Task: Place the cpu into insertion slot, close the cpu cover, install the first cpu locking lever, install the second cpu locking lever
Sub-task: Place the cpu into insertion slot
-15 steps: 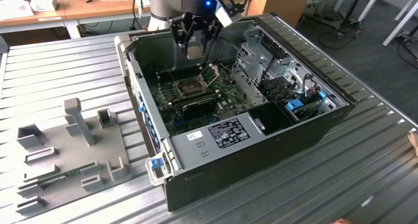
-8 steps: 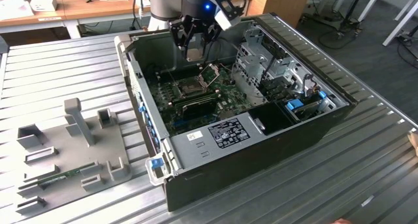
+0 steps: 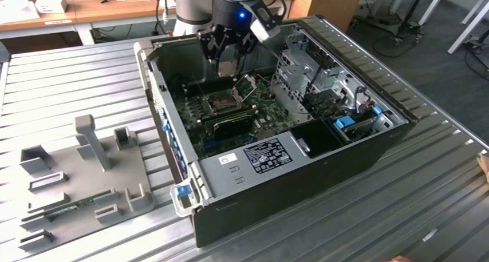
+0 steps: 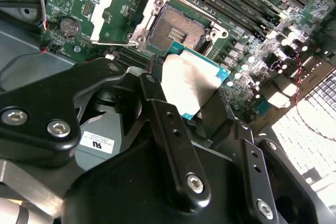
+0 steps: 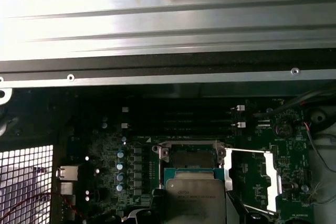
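The cpu (image 4: 191, 80) is gripped flat in the part-open hand (image 3: 227, 67), held above and just short of the uncovered insertion slot (image 4: 178, 32).

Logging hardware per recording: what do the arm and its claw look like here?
The arm has pale grey tube sections and a black wrist with a small blue light. The claw is matte black, with jointed linkage fingers fastened by silver socket-head bolts and a white sticker on its grey body.
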### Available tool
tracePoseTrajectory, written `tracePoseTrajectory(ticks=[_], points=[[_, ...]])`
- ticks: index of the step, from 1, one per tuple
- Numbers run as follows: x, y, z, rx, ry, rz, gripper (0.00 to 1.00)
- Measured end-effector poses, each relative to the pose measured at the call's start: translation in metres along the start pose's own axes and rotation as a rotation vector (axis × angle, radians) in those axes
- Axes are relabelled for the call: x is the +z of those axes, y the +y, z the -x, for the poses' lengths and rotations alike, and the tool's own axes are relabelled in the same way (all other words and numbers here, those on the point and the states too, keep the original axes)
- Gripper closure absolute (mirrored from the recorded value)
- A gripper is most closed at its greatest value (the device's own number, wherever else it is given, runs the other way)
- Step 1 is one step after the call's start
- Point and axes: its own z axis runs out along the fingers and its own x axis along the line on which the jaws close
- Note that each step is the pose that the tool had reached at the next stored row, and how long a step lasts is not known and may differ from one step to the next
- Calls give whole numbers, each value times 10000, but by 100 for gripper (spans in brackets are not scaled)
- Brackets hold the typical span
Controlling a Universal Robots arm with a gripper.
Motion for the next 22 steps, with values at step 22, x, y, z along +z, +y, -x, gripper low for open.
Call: tracePoseTrajectory(ticks=[22], points=[[77, -6, -2, -1, -1, 4, 46]])
